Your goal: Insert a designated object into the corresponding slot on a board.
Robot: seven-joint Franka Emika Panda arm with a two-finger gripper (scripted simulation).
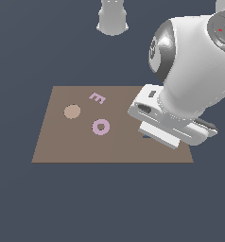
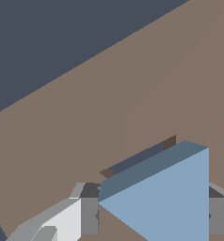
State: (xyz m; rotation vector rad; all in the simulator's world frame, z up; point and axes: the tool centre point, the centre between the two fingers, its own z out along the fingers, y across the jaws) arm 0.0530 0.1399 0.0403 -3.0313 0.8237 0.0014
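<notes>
In the wrist view the light-blue triangle (image 2: 165,197) sits between my gripper's (image 2: 154,217) two fingers, which press on its opposite sides, so the gripper is shut on it. Just past the triangle's far edge shows a dark strip of the slot (image 2: 138,161) in the brown board (image 2: 132,94); the triangle covers the rest of the cutout. I cannot tell whether the triangle touches the board. In the exterior view the white hand (image 1: 171,125) hangs low over the board's (image 1: 86,146) right side and hides the triangle and most of the slot.
A pink letter E (image 1: 97,98), a pink ring (image 1: 100,126) and a tan disc (image 1: 72,111) lie on the board's left half. A grey robot base (image 1: 113,19) stands beyond the board. Dark floor surrounds the board.
</notes>
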